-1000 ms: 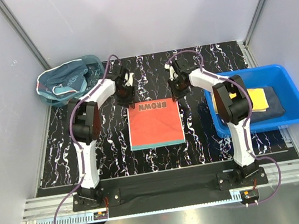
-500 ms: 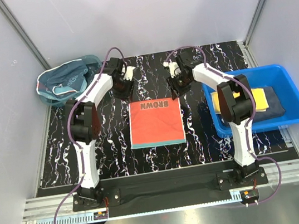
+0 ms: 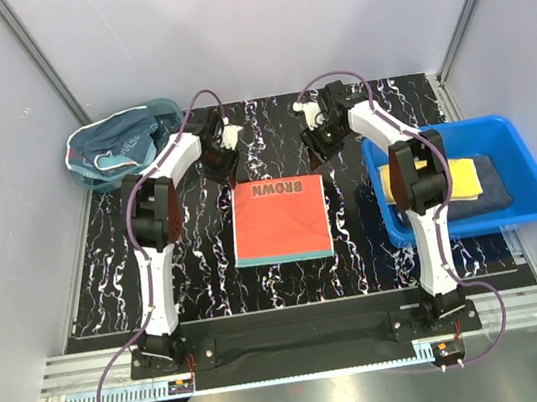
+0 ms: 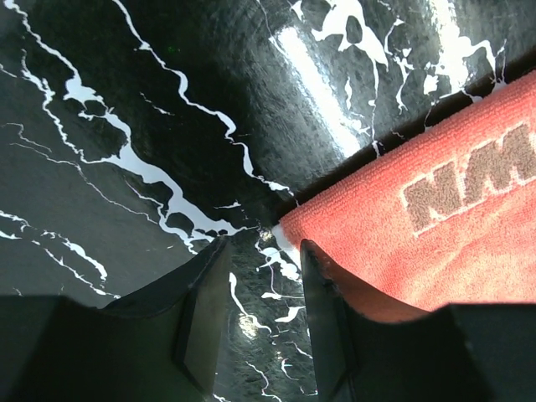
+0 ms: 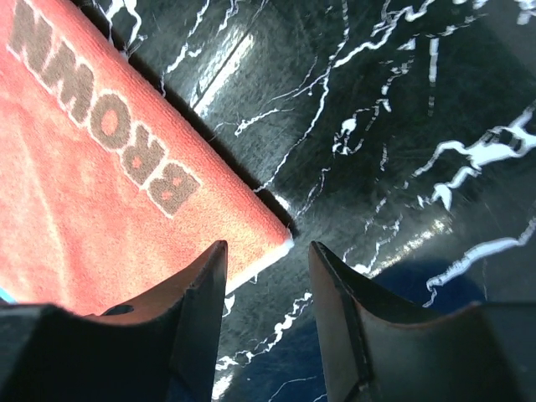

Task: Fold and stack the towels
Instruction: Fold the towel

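We hover both hands over the far corners of the orange-red towel, which lies flat at the middle of the tabletop with its BROWN lettering along the far edge. Our left hand is open, with the towel's corner between its fingers. Our right hand is likewise spread. Working at matching corners keeps the edges square. We judge this fold not yet laid, so the towel does not look ready to join the yellow towel and dark grey-blue towel in the blue bin.
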